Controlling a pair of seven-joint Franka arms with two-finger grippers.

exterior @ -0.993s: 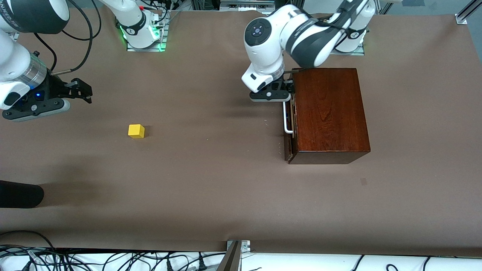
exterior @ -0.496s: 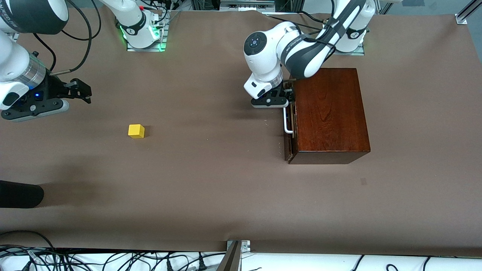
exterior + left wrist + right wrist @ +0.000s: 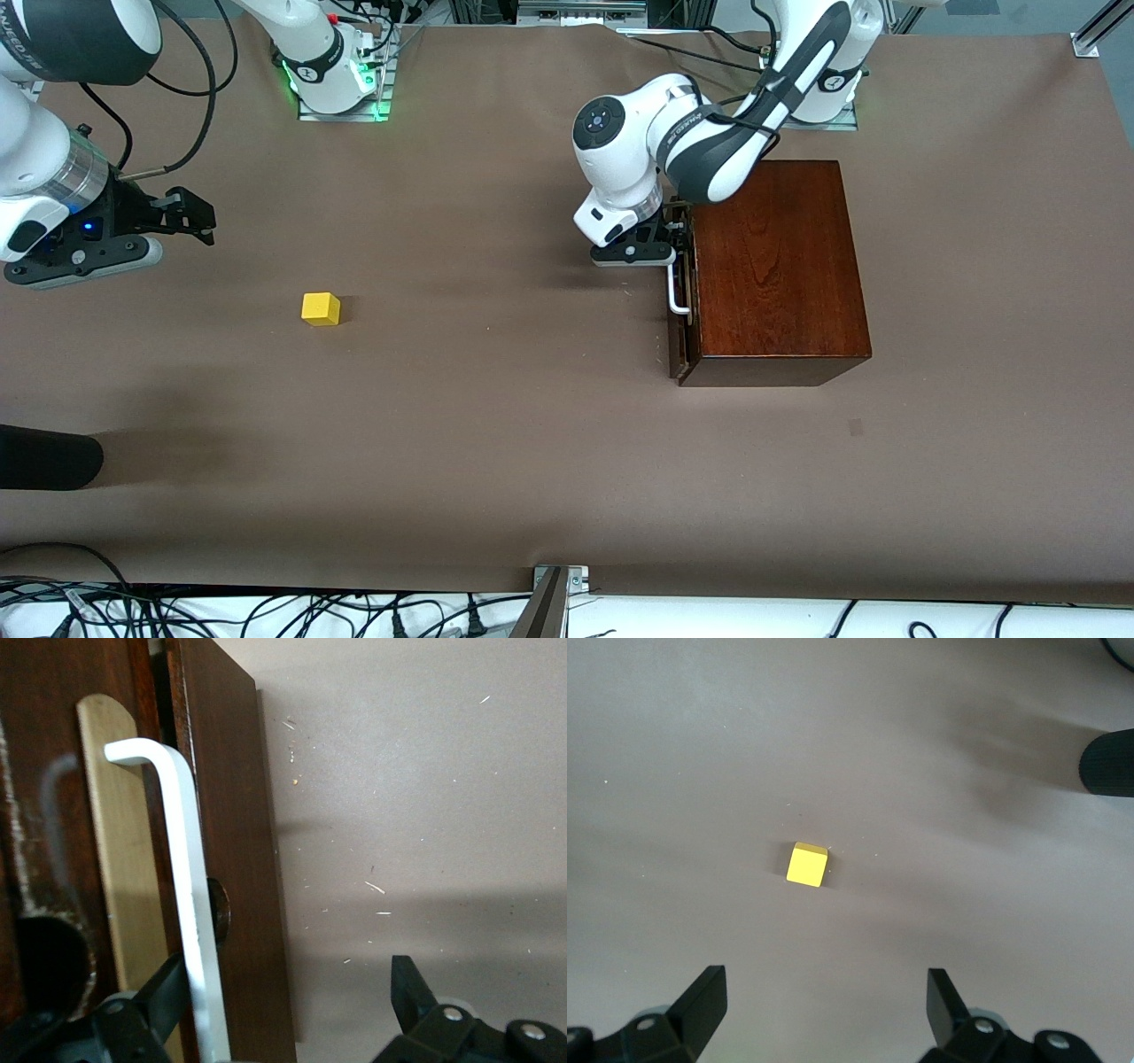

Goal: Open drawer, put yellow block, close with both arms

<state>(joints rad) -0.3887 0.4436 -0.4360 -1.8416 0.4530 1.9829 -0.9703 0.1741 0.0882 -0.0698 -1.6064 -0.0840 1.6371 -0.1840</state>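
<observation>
Covering the counter point(image 3: 532, 461): brown matte sheet, cables along the camera edge.
Yellow block point(image 3: 320, 308): on the sheet, right arm's end.
Drawer point(image 3: 680, 301): closed.
Left hand point(image 3: 675, 237): spread around the white handle point(image 3: 677, 288).
Right hand point(image 3: 190, 217): spread, waiting over bare sheet, block at its 5 o'clock.

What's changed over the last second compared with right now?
The left gripper has come down beside the box front, so its open fingers now straddle the drawer's white handle without closing. The right gripper, open above the table, hasn't moved. The yellow block and closed drawer stayed put.
</observation>
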